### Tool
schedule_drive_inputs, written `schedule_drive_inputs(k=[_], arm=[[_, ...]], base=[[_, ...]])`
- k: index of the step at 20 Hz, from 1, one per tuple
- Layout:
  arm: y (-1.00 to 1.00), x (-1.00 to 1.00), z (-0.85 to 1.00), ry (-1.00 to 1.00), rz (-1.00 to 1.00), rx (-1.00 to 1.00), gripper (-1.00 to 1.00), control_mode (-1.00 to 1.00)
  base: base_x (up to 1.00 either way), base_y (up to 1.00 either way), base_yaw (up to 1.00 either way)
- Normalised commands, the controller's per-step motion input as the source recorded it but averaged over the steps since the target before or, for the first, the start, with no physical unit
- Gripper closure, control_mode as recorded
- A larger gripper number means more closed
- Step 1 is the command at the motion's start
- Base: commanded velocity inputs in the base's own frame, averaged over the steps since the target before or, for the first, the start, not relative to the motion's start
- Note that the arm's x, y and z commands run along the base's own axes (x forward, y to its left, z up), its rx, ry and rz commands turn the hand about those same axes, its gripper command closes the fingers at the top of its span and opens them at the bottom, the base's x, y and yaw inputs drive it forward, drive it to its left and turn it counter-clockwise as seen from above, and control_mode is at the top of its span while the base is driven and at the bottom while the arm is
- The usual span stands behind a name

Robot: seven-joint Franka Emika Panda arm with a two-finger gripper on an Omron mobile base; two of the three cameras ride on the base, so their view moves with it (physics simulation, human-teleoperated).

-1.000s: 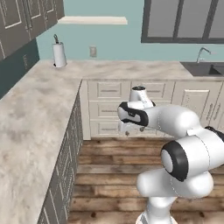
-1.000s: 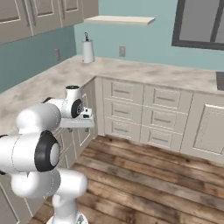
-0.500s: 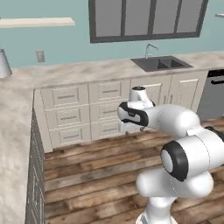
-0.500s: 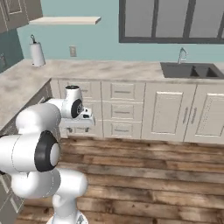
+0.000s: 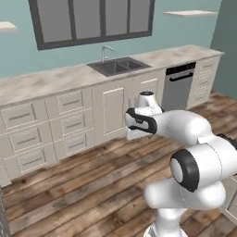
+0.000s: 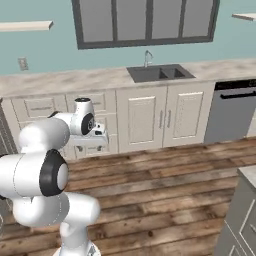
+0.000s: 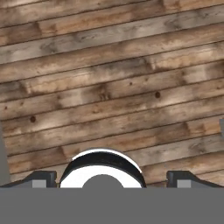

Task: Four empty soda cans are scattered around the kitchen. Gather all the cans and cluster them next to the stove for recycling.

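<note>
Hand (image 7: 112,177) at 6 o'clock in hand view, fingers spread wide, nothing between them; points down at wood-plank floor (image 7: 113,87). Arm folded close over base, hand near cabinet fronts (image 5: 113,109) in left base view. Beyond, at 12 o'clock, bench (image 6: 100,80) with sink (image 6: 160,73), basin holds nothing visible; faucet (image 6: 147,56) behind it. Dishwasher (image 6: 235,112) at 3 o'clock. Window (image 6: 145,20) above. Cannot tell where soda cans or stove lie. Since earlier frames whole view swung: paper-towel corner gone, sink now central; camera moved.

No readable text, labels, brands or numbers anywhere
</note>
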Motion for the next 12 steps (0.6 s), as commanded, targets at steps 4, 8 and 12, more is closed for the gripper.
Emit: schedule_drive_inputs(k=[4, 8, 12], arm=[[0.0, 0.0, 0.0, 0.0, 0.0, 0.0, -1.0, 1.0], [0.0, 0.0, 0.0, 0.0, 0.0, 0.0, -1.0, 1.0], [0.0, 0.0, 0.0, 0.0, 0.0, 0.0, -1.0, 1.0]], base=[[0.0, 0.0, -0.5], [0.01, 0.0, -0.49], [0.54, 0.01, -0.23]])
